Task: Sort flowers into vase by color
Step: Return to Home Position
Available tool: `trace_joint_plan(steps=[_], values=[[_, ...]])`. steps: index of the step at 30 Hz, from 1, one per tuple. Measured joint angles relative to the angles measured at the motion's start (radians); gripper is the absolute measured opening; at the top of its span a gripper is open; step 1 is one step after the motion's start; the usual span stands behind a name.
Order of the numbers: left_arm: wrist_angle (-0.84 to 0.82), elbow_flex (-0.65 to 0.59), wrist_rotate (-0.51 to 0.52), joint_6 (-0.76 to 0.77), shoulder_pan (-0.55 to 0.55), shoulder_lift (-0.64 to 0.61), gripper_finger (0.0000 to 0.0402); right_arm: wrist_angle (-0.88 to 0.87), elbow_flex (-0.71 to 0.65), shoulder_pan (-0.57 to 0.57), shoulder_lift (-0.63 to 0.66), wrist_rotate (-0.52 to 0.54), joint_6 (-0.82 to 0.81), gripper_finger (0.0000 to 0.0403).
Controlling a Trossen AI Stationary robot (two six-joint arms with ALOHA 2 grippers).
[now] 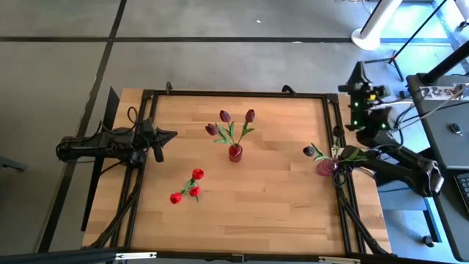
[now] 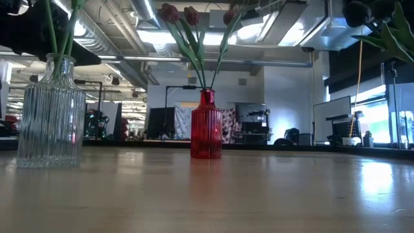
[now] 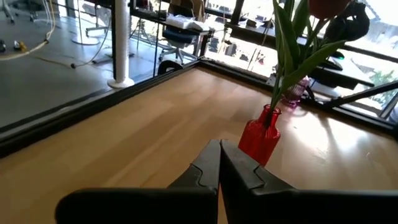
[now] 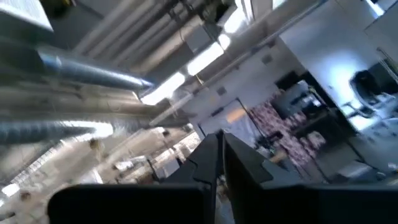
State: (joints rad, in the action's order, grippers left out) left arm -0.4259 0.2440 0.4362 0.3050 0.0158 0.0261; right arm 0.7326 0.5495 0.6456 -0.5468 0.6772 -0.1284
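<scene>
Overhead: three red tulips (image 1: 198,174), three vases (image 1: 235,152).

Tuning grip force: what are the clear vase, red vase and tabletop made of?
Clear vase: glass or clear plastic, ribbed, glossy; room shows through.
Red vase: translucent red, glass-like, ribbed, shiny highlights.
Tabletop: light wood or wood veneer, visible grain, satin sheen.

Overhead camera looks straight down on the worktop (image 1: 256,198); low camera sits at its surface, sharing the red vase (image 2: 206,129) with the left wrist; right wrist faces the ceiling (image 4: 87,71).
</scene>
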Motion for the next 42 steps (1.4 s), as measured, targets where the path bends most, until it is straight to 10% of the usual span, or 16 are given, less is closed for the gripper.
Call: trace_joint_plan(steps=[7, 16, 42], values=[[0.0, 0.0, 0.017, -0.027, 0.0, 0.0, 0.0, 0.202, -0.221, 0.01, 0.18, -0.02, 0.105, 0.0028], [0.0, 0.0, 0.056, -0.027, 0.0, 0.0, 0.0, -0.04, -0.283, 0.009, 0.227, 0.276, 0.187, 0.0028], [0.002, 0.0, 0.066, 0.004, 0.0, 0.0, 0.0, -0.643, -0.345, 0.009, 0.521, 0.043, 0.028, 0.0028]])
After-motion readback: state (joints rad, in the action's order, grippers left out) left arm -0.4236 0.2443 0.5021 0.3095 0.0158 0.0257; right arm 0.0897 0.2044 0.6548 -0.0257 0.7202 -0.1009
